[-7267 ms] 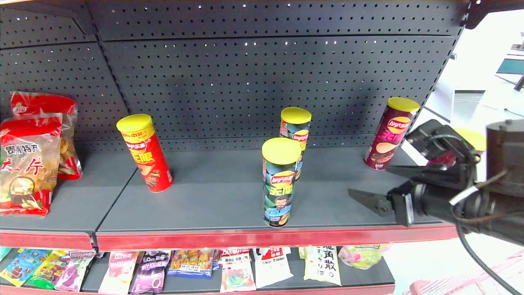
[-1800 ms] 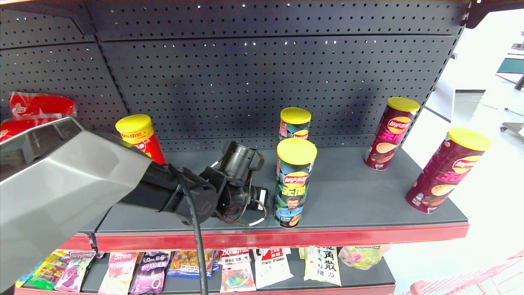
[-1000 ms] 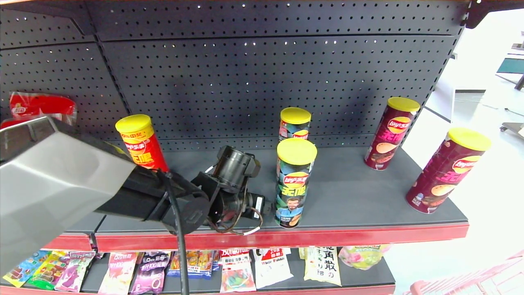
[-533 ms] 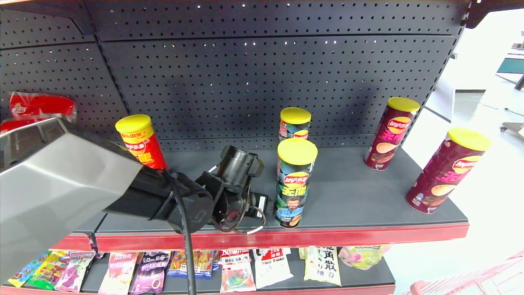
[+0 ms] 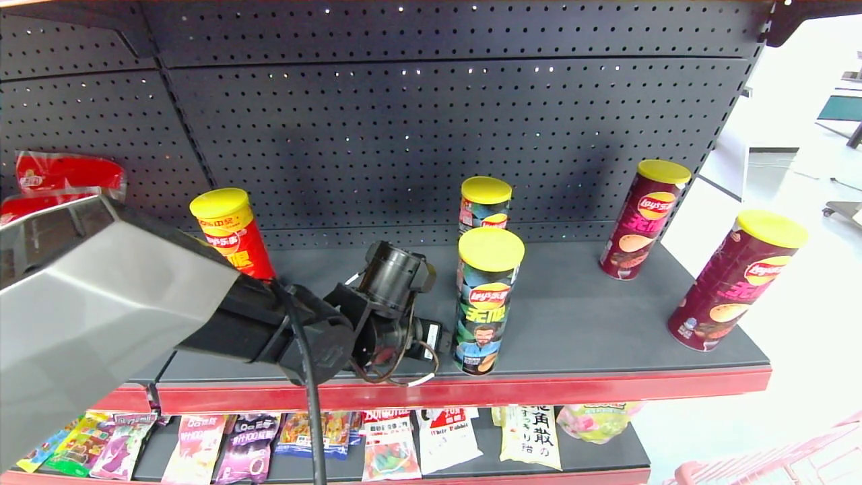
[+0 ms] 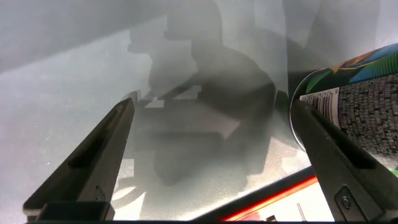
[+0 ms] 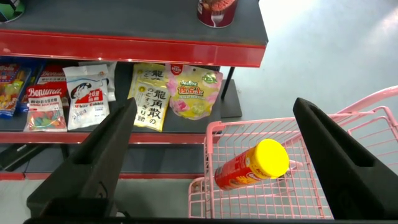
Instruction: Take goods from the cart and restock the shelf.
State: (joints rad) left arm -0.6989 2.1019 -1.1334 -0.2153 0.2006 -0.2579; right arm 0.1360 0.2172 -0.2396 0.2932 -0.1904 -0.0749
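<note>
- Chip can (image 7: 252,167), red with a yellow lid, lies on its side in the pink cart (image 7: 249,123), beneath the right gripper (image 7: 214,106), whose jaws stand wide apart.
- Left gripper (image 6: 212,106) sits low over the grey shelf (image 5: 572,316), its jaws spread apart.
- A green-blue chip can (image 5: 485,303) stands upright near the shelf's front edge, just beside one fingertip (image 6: 308,121); whether they touch cannot be told.
- A second green-blue can (image 5: 485,202) stands behind it by the pegboard (image 5: 404,135).
- A red shelf can (image 5: 232,232) stands to the left; two maroon cans (image 5: 646,215) stand to the right.
- Snack bags (image 5: 390,444) lie on the level below.
</note>
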